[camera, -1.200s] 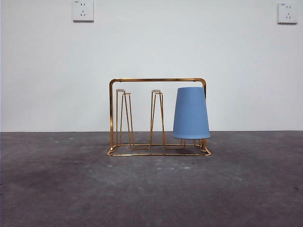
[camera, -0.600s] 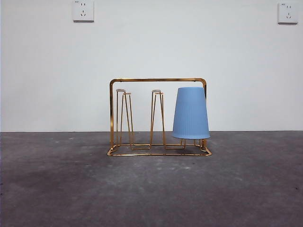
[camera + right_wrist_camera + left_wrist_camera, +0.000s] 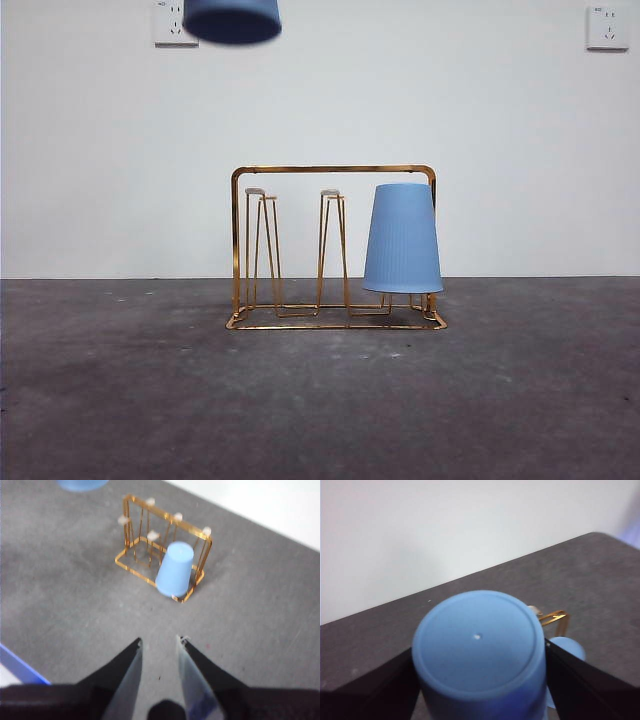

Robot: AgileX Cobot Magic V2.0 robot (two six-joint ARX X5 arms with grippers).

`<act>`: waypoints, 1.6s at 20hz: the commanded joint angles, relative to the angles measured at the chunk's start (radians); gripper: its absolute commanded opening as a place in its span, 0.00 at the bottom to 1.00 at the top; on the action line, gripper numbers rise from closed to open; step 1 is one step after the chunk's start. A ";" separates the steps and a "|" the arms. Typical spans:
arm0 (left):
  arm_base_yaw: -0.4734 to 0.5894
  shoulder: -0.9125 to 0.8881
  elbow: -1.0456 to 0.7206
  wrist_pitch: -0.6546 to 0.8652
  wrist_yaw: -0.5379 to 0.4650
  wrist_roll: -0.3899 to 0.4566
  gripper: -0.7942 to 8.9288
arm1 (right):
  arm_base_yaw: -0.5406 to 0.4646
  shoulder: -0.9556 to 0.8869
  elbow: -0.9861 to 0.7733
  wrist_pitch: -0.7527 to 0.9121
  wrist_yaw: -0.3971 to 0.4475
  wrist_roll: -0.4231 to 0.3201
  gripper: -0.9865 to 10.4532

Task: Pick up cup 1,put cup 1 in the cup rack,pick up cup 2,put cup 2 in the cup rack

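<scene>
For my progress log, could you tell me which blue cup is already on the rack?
The upside-down blue cup over the gold rack's end peg; the other blue cup is held aloft by the left gripper.

One blue cup (image 3: 403, 238) sits inverted on the gold cup rack (image 3: 335, 248); the other blue cup (image 3: 479, 650), apparently inverted, is held aloft

The cup rack (image 3: 335, 248) is standing on the table (image 3: 320, 400), in front of the wall (image 3: 320, 110). One cup (image 3: 403, 238) is sitting upside down over a peg at the rack's right end. Two pegs (image 3: 262, 250) to its left are standing bare. A second cup (image 3: 232, 20) is hanging high above and left of the rack, gripped between the left gripper's (image 3: 479, 672) jaws.
</scene>
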 commanded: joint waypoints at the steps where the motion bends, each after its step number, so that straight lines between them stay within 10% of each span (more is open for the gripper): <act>1: 0.025 0.035 0.000 0.037 0.011 0.020 0.08 | 0.000 -0.002 -0.005 -0.022 0.000 0.042 0.19; 32: 0.151 0.421 -0.006 0.130 0.141 -0.014 0.07 | 0.000 -0.002 -0.005 -0.011 0.062 0.069 0.19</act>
